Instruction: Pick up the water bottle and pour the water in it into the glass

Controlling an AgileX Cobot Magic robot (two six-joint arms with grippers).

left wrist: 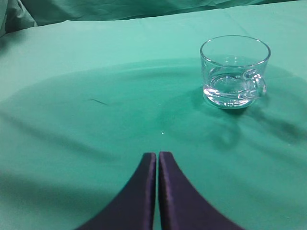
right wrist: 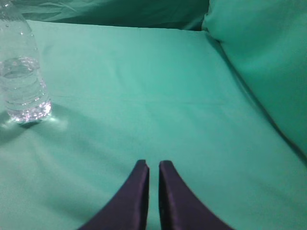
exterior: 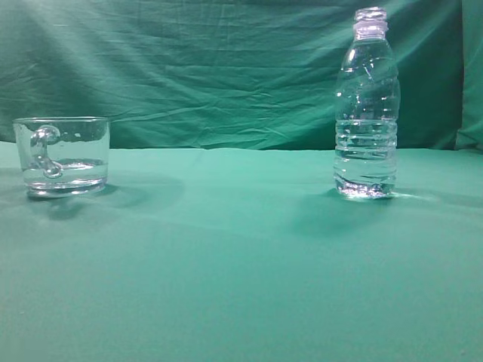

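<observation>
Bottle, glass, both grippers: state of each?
water bottle: upright, uncapped, roughly half full, not held
glass: upright, a little liquid at the bottom, handle facing the exterior camera
left gripper: shut, empty
right gripper: nearly shut, empty

Left end effector [left wrist: 157, 155], dark, tapered, curved fingers [left wrist: 144, 187]

Clear ribbed plastic water bottle [exterior: 366, 105], glossy smooth glass [exterior: 62, 155], on matt, wrinkled green cloth [exterior: 241, 256].

Staged test setup, not a home: green cloth [exterior: 241, 264] over the table, creased green backdrop [exterior: 211, 68] behind.
</observation>
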